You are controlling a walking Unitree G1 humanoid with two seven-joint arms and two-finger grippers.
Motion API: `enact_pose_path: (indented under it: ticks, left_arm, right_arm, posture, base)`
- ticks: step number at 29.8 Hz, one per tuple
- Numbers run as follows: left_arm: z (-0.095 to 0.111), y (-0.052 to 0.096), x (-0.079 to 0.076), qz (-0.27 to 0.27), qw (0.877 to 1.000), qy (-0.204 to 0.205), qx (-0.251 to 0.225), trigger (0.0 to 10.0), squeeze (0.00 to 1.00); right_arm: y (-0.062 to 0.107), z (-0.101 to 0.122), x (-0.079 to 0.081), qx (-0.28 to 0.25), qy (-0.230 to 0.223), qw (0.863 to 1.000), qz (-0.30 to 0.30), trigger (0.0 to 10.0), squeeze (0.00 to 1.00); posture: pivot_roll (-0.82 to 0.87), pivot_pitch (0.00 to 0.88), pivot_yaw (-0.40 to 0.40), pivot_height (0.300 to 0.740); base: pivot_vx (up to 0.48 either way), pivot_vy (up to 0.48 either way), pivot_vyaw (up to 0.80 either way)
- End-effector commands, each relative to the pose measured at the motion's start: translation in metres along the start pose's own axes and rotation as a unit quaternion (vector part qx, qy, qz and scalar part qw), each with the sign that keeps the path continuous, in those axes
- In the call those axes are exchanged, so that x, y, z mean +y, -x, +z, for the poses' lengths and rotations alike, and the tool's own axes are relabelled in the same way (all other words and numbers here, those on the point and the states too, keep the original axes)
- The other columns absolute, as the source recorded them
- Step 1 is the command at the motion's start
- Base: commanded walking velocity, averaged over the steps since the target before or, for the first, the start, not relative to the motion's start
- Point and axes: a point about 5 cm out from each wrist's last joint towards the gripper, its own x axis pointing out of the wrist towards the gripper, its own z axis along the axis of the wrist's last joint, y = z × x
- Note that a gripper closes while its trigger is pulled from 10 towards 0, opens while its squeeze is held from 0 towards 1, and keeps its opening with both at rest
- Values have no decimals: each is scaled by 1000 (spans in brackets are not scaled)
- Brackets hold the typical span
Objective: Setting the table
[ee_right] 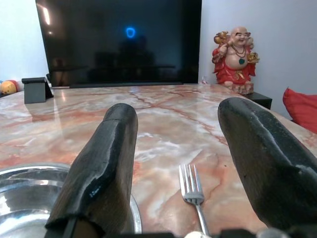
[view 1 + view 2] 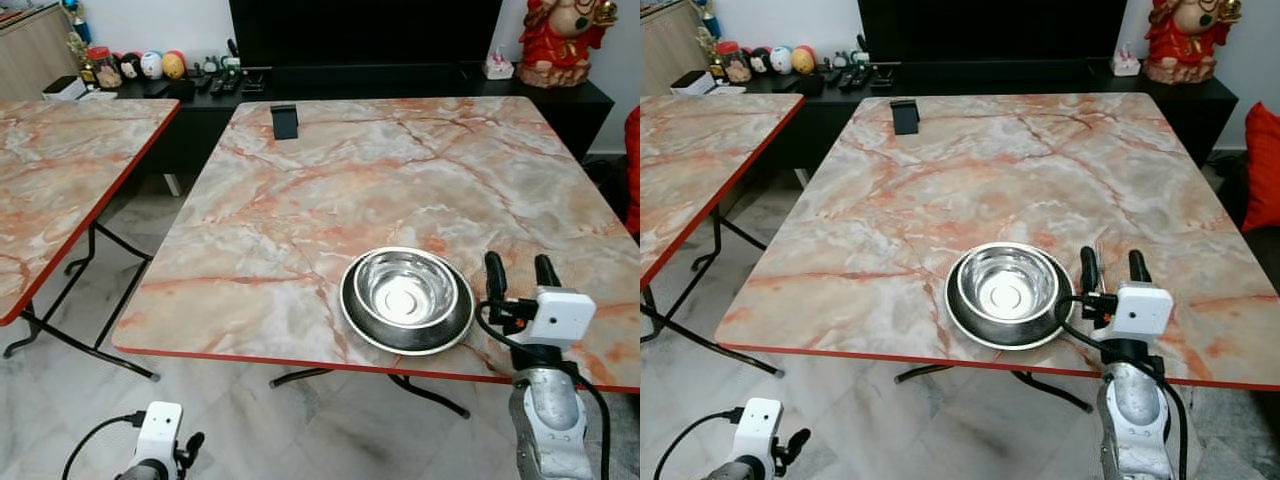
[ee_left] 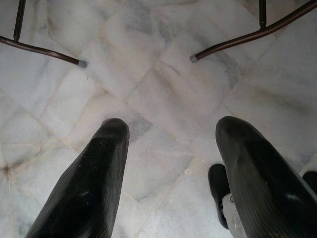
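Right wrist view looks along the right tool (image 1: 178,148), whose two black fingers stand apart and hold nothing; between them a fork (image 1: 194,196) lies flat on the marbled bench (image 2: 400,170), tines pointing to the far side. A steel bowl (image 2: 408,288) sits on a dark-rimmed plate (image 2: 352,318) just left of the fork, near the bench's near edge. The left tool (image 3: 171,163) hangs low over the floor with its fingers apart too, idle.

Judging from this, the main risk is the fork's closeness to the plate: a sideways nudge from the left finger could push the plate and bowl, or knock the fork askew. The plate also sits close to the red near edge, so a pull toward the robot might drag it off. A thin, flat fork is hard to pinch and could slip or skid on the smooth top.

No brand, label or writing can be read anywhere; the small black stand (image 2: 285,121) at the far side is blank
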Motion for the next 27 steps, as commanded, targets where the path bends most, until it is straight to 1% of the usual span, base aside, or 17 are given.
enact_pose_path:
  ticks: [1,7,11,17,25,27]
  left_arm:
    - [-1,-1,-2,-3,1000,4,6,10000,0]
    - [-2,-1,-8,-8,1000,5,6,10000,0]
    - [1,-3,-13,-10,1000,9,1,10000,0]
    - [-1,-3,-15,-9,1000,14,7,10000,0]
    - [-3,-2,-13,-5,1000,21,11,10000,0]
    - [-4,-2,-13,-6,1000,22,12,10000,0]
  right_arm:
    - [-4,6,-1,-10,-7,1000,-6,10000,0]
    - [-5,6,-2,-12,-9,1000,-4,10000,0]
    - [-12,10,-5,-18,-10,1000,-8,10000,0]
    - [-15,12,-3,-25,-13,1000,-9,10000,0]
    - [-17,13,0,-28,-19,999,-6,10000,0]
    - [-18,14,-1,-29,-17,999,-3,10000,0]
  posture:
    - [-29,0,87,740]
    - [-26,0,77,740]
    - [-24,0,59,740]
    - [-27,0,48,740]
    - [-33,0,52,740]
    - [-34,0,53,740]
  base:
    - [0,0,0]
    - [0,0,0]
    - [0,0,0]
    - [0,0,0]
    - [0,0,0]
    - [0,334,0]
